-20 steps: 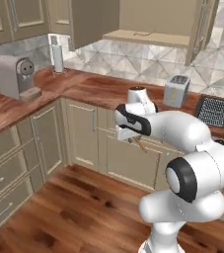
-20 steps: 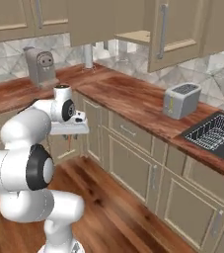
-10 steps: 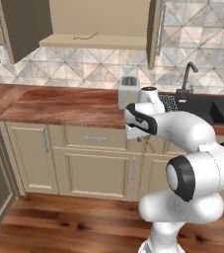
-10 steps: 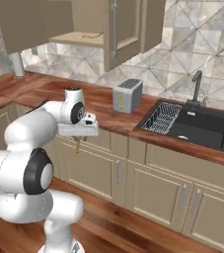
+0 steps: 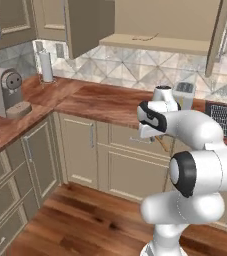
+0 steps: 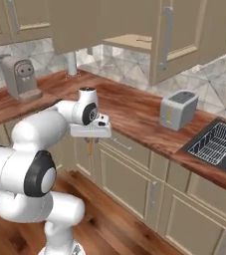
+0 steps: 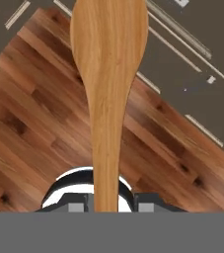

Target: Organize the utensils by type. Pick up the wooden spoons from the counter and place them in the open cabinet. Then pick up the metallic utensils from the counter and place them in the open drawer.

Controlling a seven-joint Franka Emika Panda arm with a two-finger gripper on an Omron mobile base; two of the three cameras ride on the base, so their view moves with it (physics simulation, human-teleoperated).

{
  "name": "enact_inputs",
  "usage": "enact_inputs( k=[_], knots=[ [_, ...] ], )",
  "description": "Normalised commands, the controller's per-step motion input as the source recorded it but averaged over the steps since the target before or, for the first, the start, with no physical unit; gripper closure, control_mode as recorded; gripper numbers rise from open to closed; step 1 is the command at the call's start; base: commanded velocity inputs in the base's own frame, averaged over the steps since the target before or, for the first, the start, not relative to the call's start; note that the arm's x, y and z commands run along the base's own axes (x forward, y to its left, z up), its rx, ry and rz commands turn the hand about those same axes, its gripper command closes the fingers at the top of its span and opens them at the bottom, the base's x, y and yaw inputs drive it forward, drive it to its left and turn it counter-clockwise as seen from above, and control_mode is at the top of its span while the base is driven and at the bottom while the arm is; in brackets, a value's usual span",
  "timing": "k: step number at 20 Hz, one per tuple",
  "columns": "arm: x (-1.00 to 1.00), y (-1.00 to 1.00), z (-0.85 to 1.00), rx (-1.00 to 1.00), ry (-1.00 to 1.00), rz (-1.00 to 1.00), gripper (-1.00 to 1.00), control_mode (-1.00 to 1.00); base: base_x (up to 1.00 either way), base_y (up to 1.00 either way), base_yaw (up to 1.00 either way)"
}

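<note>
The gripper [image 7: 106, 207] clamps the wooden spoon [image 7: 108, 74], apparently hanging bowl-down; the open cabinet [image 5: 157, 44] sits well above.

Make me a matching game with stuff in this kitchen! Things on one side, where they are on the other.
Things:
1. wooden spoon
2. toaster
3. coffee machine
4. paper towel roll

Places:
A. counter, next to the sink
B. back corner of the counter, upright
C. in the end effector, above the floor
D. counter, far left

Pairs: 1-C, 2-A, 3-D, 4-B
</note>
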Motion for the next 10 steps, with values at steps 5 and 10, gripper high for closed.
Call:
enact_inputs(
  k=[5, 10],
  knots=[
    [0.0, 0.0, 0.0, 0.0, 0.0, 0.0, 1.0, 1.0, 0.7, 0.0, 0.12],
    [0.0, 0.0, 0.0, 0.0, 0.0, 0.0, 1.0, 1.0, 0.57, 0.19, -0.39]
  ],
)
